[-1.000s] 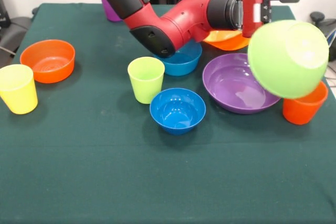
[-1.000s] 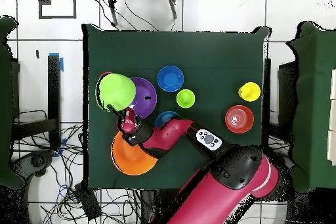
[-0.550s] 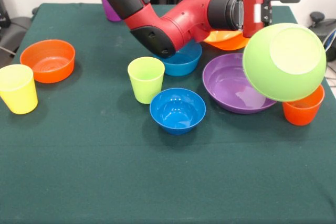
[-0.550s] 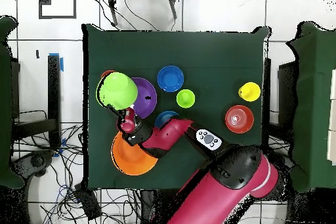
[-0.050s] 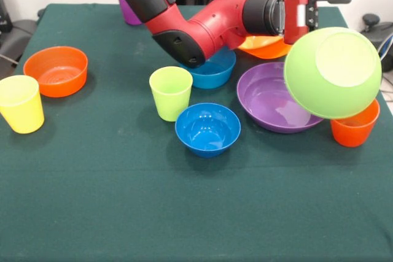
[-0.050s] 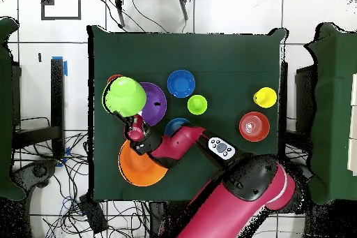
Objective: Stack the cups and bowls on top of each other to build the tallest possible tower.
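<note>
Lime green bowl [image 5: 332, 72] tipped, bottom now facing cam, shifted left.

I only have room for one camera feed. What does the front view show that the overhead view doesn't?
Only the front view shows the purple plastic cup behind the arm, and most of the orange plastic cup. The overhead shows more of the large yellow-orange plastic bowl. Both show the lifted lime green plastic bowl by the large purple plastic bowl.

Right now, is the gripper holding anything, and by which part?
Yes: the large lime green bowl, lifted off the table and tipped on its side, base towards the front camera. The gripper holds it at the rim, on the far upper edge.
</note>
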Robot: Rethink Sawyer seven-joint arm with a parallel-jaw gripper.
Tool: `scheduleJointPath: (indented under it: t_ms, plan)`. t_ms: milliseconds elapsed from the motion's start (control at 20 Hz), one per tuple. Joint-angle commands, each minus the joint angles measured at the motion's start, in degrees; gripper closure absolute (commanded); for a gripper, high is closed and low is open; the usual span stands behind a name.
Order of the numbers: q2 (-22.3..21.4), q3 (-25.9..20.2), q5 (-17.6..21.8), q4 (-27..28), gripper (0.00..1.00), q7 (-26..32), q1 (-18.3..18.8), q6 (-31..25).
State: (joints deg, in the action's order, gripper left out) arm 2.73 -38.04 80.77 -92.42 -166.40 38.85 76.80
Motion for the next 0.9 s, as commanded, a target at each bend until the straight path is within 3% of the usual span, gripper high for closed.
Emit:
scheduleJointPath:
  t_ms: [50,450,900]
  plan:
    - [0.1,9.7,2.4,6.3,0.0,-9.7,-1.7,-9.2]
    - [-1.2,15.3,0.7,6.4,0.0,-7.2,-4.3,-14.2]
    - [2.5,18.2,-0.8,10.2,0.0,-6.7,-6.8,-14.4]
